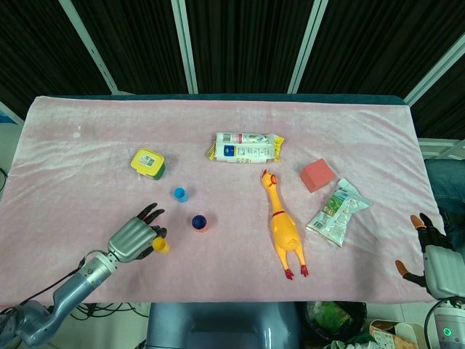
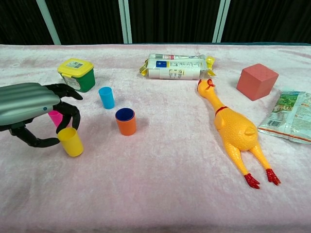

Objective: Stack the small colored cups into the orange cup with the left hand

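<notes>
Lower left of the chest view, we see the ribbed metal left hand (image 2: 34, 114) with black fingers curled around the smooth yellow plastic cup (image 2: 71, 141). The orange cup (image 2: 126, 122), dark blue inside, stands just right on fuzzy pink cloth (image 2: 160, 194).

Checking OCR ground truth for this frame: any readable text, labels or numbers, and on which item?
None can be read.
Roll-shaped white package: blue and dark print, too small to read.
Yellow lid of the green container: white sticker, print blurred.
Green-and-white snack bag: printed label, too blurred to read.
Cups, rubber chicken, red block: no visible text.
</notes>
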You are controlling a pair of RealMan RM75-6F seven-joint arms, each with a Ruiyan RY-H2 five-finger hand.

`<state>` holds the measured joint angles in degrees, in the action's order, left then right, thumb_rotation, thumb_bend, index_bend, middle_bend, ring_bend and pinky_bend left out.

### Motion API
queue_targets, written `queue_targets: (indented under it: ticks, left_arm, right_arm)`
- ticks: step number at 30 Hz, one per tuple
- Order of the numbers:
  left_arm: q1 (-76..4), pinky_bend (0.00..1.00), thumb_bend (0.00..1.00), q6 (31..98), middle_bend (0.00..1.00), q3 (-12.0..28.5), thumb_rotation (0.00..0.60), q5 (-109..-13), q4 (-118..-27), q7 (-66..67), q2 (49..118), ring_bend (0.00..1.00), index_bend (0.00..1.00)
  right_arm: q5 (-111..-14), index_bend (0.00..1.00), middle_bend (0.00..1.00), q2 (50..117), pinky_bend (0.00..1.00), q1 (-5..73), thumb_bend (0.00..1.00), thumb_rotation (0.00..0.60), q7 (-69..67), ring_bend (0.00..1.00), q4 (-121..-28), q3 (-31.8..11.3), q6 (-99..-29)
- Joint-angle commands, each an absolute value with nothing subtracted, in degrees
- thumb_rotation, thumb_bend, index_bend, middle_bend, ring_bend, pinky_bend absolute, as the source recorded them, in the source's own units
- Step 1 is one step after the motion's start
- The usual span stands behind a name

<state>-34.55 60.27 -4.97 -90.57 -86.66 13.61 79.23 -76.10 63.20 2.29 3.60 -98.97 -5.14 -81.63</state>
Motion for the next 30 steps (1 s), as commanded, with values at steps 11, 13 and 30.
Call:
queue_targets:
  ticks: [11,13,30]
  left_arm:
    - [-39.1,0.0,0.37,60.2,0.54,4.4,0.6,-87.4,-94.0,12.7,74.3,0.08,0.5]
    - [-40.6,0.0,0.36,58.5,0.54,5.8,0.6,-86.2,-94.2,13.5,74.8,0.08,0.5]
    - [-46.9,0.0,0.35,48.6,0.54,7.3,0.6,-78.7,-91.2,17.7,80.7,0.08,0.49]
  right_arm:
    - [-75.8,0.0,0.01,63.2,0.17,2.3,0.19,0.6,3.8,0.13,-99.1,-5.2,-81.4]
    - [-75.7,0.0,0.01,63.2,0.17,2.4,0.19,0.6,3.8,0.13,-99.0,-5.2,-81.3]
    - [-75.5,0.0,0.01,62.9,0.17,2.3,0.19,0.6,3.7,0.13,-99.0,-5.2,-81.2]
